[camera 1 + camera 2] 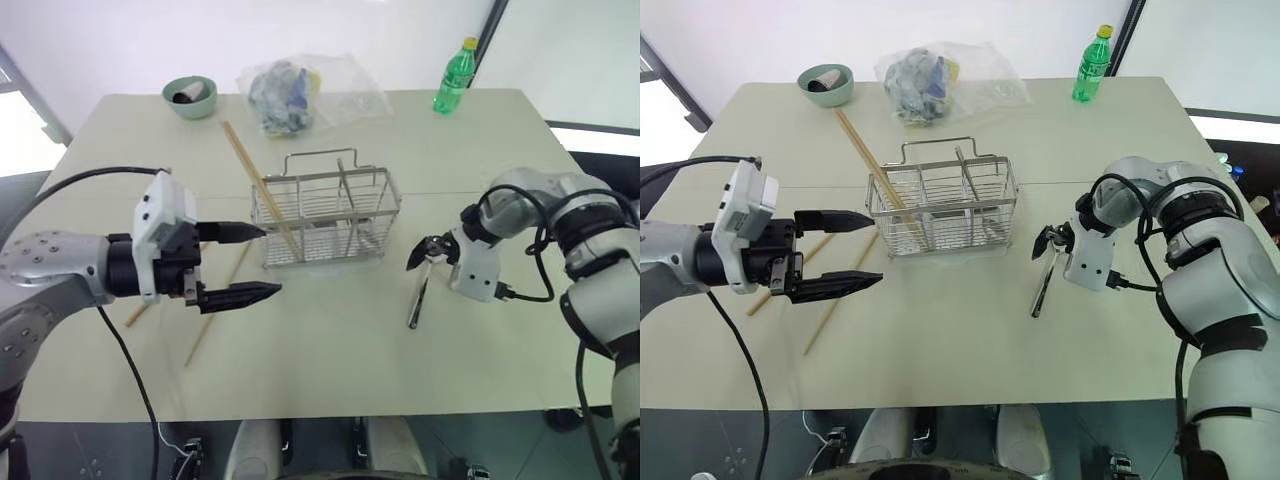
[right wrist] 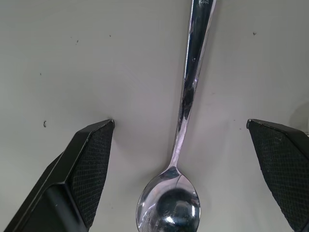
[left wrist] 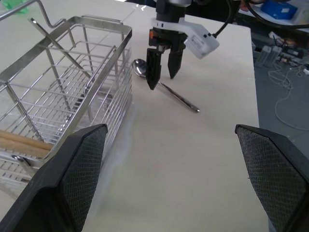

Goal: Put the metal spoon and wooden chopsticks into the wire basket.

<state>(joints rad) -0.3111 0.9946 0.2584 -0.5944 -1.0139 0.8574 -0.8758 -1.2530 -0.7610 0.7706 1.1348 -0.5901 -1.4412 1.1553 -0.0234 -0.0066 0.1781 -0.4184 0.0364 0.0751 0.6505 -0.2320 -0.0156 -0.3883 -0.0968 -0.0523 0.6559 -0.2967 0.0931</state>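
Observation:
The wire basket (image 1: 325,215) stands mid-table. Two of the wooden chopsticks (image 1: 250,170) lean in its left compartment, their far ends sticking out toward the back left. Two more chopsticks (image 1: 212,318) lie flat on the table left of the basket. My left gripper (image 1: 268,260) hovers open above them, pointing at the basket's left side, nothing between its fingers. The metal spoon (image 1: 416,300) lies on the table right of the basket, bowl toward the far side. My right gripper (image 1: 425,250) points down over the spoon's bowl end, open, its fingers (image 2: 82,169) straddling the spoon (image 2: 186,106) without touching it.
At the back of the table stand a green bowl (image 1: 190,97), a crumpled clear plastic bag (image 1: 290,95) and a green bottle (image 1: 455,77). The table's front edge (image 1: 320,410) runs nearer to me than the grippers.

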